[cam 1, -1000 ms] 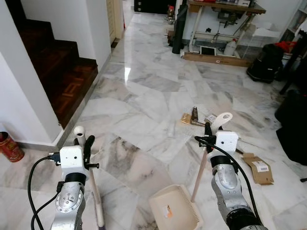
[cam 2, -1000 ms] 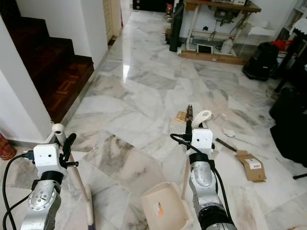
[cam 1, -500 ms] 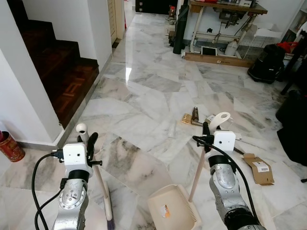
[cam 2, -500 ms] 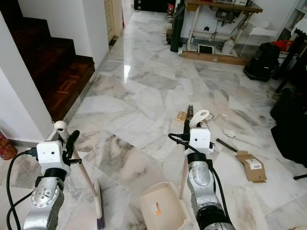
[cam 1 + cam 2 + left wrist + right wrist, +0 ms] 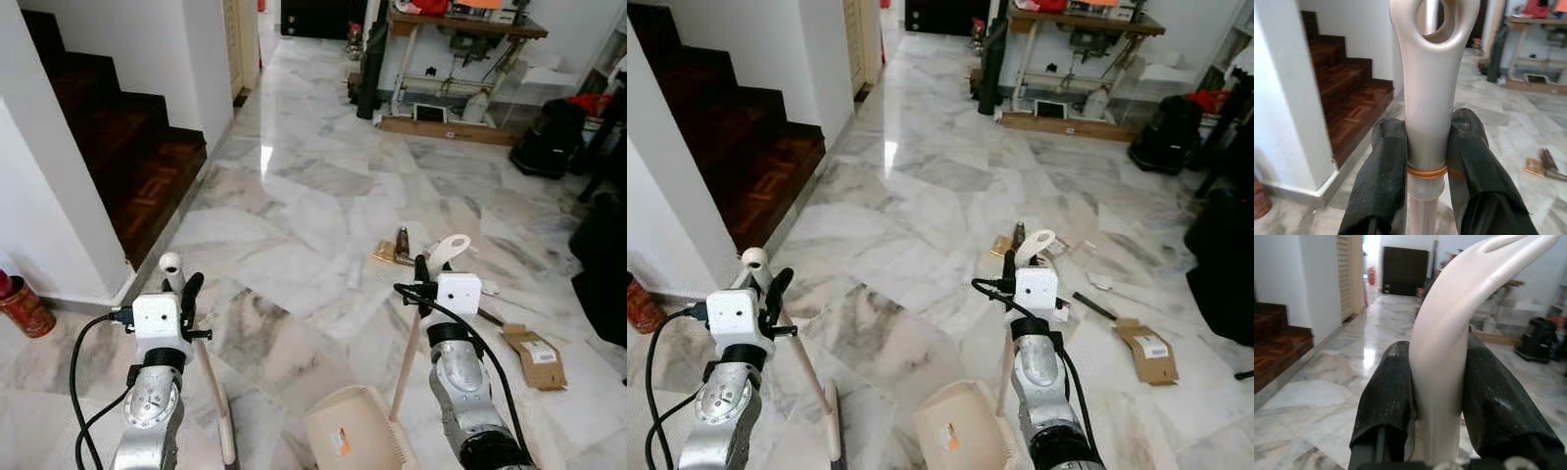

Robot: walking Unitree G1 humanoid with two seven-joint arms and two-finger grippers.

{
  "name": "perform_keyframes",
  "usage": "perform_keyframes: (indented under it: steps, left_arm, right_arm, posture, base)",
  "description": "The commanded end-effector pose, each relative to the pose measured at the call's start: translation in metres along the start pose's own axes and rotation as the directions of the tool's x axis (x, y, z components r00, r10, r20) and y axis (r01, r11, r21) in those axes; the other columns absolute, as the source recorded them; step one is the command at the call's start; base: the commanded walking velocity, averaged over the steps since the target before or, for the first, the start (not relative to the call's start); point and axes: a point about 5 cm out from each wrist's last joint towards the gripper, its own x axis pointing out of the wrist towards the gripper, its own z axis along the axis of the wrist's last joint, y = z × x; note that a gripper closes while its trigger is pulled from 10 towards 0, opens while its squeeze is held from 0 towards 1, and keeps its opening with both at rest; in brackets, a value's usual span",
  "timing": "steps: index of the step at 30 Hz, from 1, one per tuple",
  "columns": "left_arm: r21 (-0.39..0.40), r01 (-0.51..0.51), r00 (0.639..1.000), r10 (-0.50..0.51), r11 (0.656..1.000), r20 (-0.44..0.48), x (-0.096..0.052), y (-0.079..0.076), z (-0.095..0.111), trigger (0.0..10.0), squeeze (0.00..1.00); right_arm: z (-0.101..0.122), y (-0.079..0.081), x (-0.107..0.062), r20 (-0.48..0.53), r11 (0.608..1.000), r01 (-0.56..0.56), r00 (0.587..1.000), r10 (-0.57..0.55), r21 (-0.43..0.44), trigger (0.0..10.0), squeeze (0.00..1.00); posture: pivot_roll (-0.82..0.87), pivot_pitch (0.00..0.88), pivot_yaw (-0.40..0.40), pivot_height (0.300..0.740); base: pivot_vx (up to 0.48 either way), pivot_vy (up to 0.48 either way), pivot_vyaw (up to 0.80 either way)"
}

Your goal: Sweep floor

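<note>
Near stairs (image 5: 127,147), left hand (image 5: 1425,161) clamping broom handle (image 5: 1427,98), dustpan (image 5: 358,436)

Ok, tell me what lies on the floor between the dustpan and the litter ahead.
Mostly bare marble floor. In the left eye view only a small whitish piece lies between the dustpan and the litter.

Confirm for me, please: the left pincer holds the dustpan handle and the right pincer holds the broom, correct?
Reversed. The left pincer is shut on the broom handle, per the left wrist view; the right pincer grips the dustpan handle, with the dustpan below it.
</note>
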Motion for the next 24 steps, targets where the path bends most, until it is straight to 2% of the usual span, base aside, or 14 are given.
perform_keyframes:
  steps: [1,11,24]
  left_arm:
    - [0.007,0.008,0.999,-0.008,1.000,0.040,0.0037,-0.0004,0.0084,10.0,0.00]
    - [0.011,-0.006,0.999,0.006,1.000,0.032,-0.0016,0.0028,0.0069,10.0,0.00]
    - [0.013,-0.016,0.999,0.015,1.000,0.033,-0.0008,0.0038,0.0086,10.0,0.00]
  right_arm:
    - [0.0145,0.0026,0.0066,0.067,1.000,-0.007,0.998,0.006,0.002,10.0,0.00]
    - [0.0118,-0.0028,0.0020,0.060,1.000,0.003,0.998,-0.003,-0.005,10.0,0.00]
    - [0.0150,-0.0004,0.0035,0.059,1.000,0.004,0.998,-0.004,0.005,10.0,0.00]
  posture:
    - [0.09,0.000,-0.059,0.740]
    - [0.09,0.018,-0.065,0.740]
    - [0.09,0.043,-0.067,0.740]
  base:
    - [0.349,0.000,0.00]
    - [0.353,0.000,0.00]
    - [0.355,0.000,0.00]
